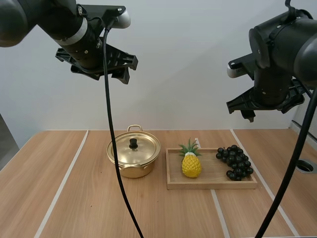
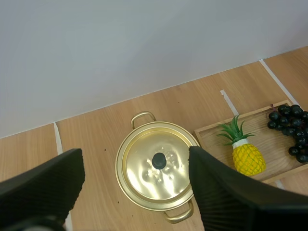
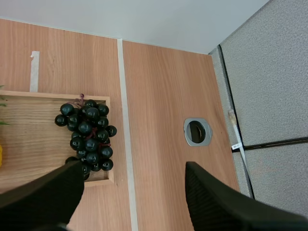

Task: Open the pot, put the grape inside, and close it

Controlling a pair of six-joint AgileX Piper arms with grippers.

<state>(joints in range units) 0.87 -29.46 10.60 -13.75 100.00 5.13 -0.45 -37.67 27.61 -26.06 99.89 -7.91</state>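
On table [image 1: 64,198], one pot [image 1: 133,155], one grape bunch [image 1: 236,161]

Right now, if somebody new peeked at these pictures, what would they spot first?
The shiny gold metal pot would catch the eye first. It sits near the middle of the light wooden table with its round gold lid on. Right beside it, a flat wooden tray holds a bright yellow pineapple and a bunch of dark grapes.

Gold pot [image 1: 130,170], black grapes [image 1: 236,161], yellow pineapple [image 1: 191,166]
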